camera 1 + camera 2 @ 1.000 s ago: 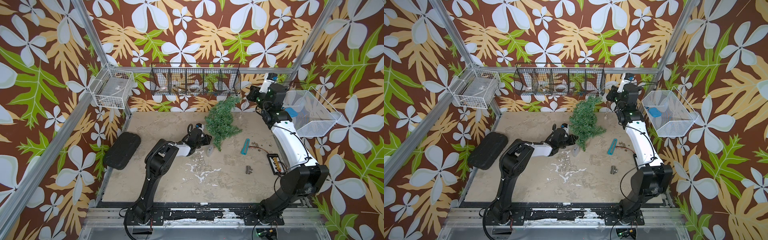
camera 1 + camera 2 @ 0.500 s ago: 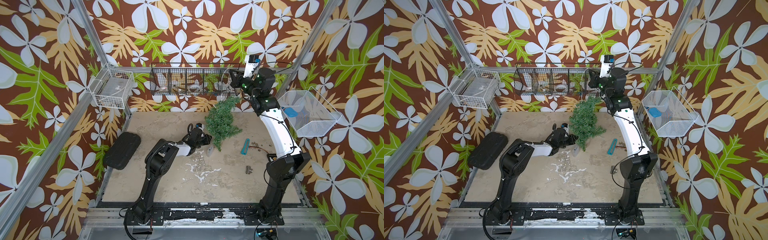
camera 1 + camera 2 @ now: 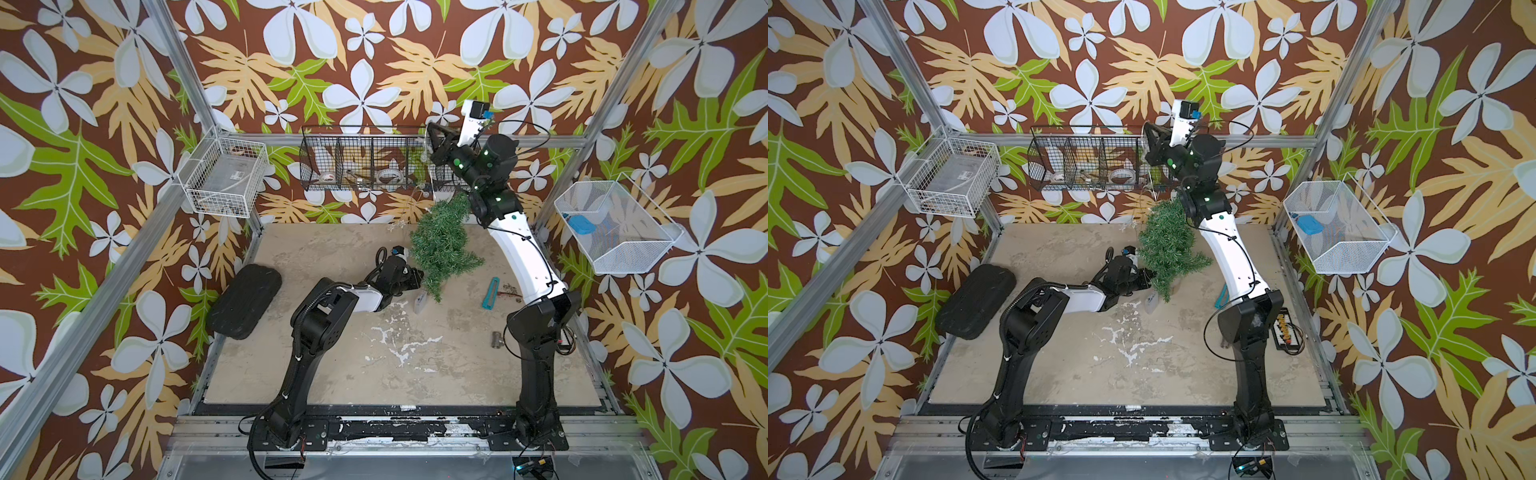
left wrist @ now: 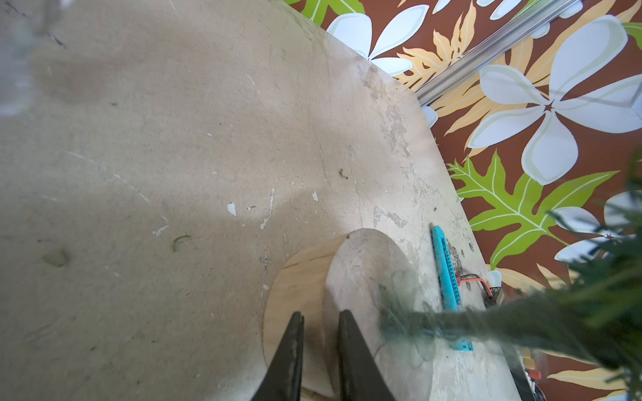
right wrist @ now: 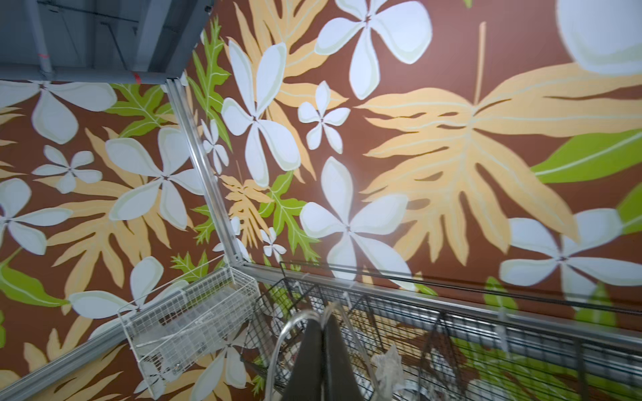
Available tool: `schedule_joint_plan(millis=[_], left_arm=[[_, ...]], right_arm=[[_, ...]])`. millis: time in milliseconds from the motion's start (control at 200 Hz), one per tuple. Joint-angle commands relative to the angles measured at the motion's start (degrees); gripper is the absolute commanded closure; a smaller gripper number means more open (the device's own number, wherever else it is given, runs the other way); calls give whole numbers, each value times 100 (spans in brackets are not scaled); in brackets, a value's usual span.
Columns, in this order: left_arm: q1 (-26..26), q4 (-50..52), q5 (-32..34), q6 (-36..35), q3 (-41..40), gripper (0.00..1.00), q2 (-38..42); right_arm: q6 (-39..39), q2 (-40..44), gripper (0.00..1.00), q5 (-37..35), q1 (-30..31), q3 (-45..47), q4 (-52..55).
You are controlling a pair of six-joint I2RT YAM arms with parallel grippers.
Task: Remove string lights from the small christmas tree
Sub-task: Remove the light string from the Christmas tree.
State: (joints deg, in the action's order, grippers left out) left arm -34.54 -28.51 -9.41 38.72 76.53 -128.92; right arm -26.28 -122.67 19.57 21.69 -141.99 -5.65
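Top view: right gripper (image 3: 430, 131), pinching the string lights (image 3: 417, 188), lies up-frame of the small christmas tree (image 3: 440, 245), which the left gripper (image 3: 417, 276) clamps.

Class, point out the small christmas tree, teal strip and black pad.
small christmas tree (image 3: 440, 245), in a top view, mid green branches
teal strip (image 3: 491, 293), in a top view, mid-length
black pad (image 3: 245, 301), in a top view, centre of top

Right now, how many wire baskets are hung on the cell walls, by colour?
White: 2, the grid basket and the mesh basket
Black: 1, the divided basket
Total: 3
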Motion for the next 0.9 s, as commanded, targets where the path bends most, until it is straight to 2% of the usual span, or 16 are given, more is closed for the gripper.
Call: schedule_joint_plan(millis=[0,275,370,460,641,896], left_arm=[[9,2352,572,-100,-146,80,-195],[8,2315,581,-89,-191,80,-177],[10,2315,589,-112,-215,80,-160],[9,2247,594,-118,-279,80,-124],[9,2263,599,-106,-218,80,-167],[7,2310,616,-110,-198,80,-168]], right_arm=[[139,-80,100,-40,240,2,-367],[309,-197,100,61,670,59,-288],[641,-55,100,-403,666,98,12],[964,185,100,-657,652,503,-1],[639,349,100,93,753,849,136],[521,461,100,399,1094,794,614]])
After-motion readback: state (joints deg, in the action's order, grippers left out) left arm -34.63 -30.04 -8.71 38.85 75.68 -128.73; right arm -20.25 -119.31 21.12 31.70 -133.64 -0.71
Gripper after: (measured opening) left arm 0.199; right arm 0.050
